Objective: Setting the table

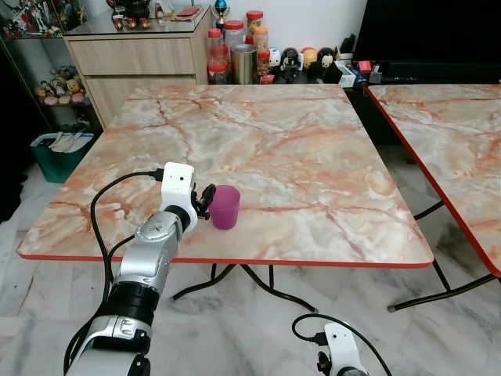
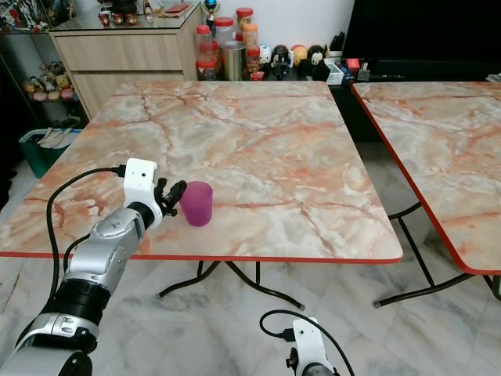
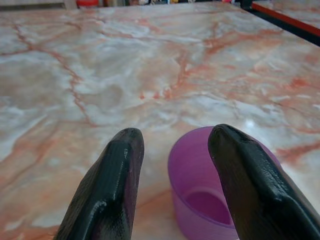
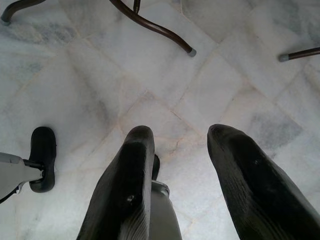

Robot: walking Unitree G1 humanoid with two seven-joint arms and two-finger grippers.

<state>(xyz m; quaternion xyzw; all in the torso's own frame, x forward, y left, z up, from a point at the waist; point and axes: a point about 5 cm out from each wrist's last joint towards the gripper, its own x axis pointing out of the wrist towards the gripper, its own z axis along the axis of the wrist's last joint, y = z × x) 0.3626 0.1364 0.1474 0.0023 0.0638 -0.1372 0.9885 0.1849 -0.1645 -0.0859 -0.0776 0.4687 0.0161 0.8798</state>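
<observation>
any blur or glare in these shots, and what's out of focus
Left eye view: sharp all over, even daylight, the purple cup casting only a faint shadow on the marble table. Left wrist view: soft sheen on the tabletop, the far edge hazy, the close left gripper fingers slightly soft. Right wrist view: the right gripper fingers big and soft, the floor tiles clear.

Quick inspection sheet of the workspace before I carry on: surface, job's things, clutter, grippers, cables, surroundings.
Surface: marble-pattern table, red-edged.
Job's things: purple cup upright near the front edge.
Clutter: nothing seen on this table.
Grippers: left gripper open, one finger over the cup's rim; right gripper open, hanging idle over the floor.
Cables: black cable looped along the left arm.
Surroundings: second table on the right; cabinet, jars behind.
</observation>
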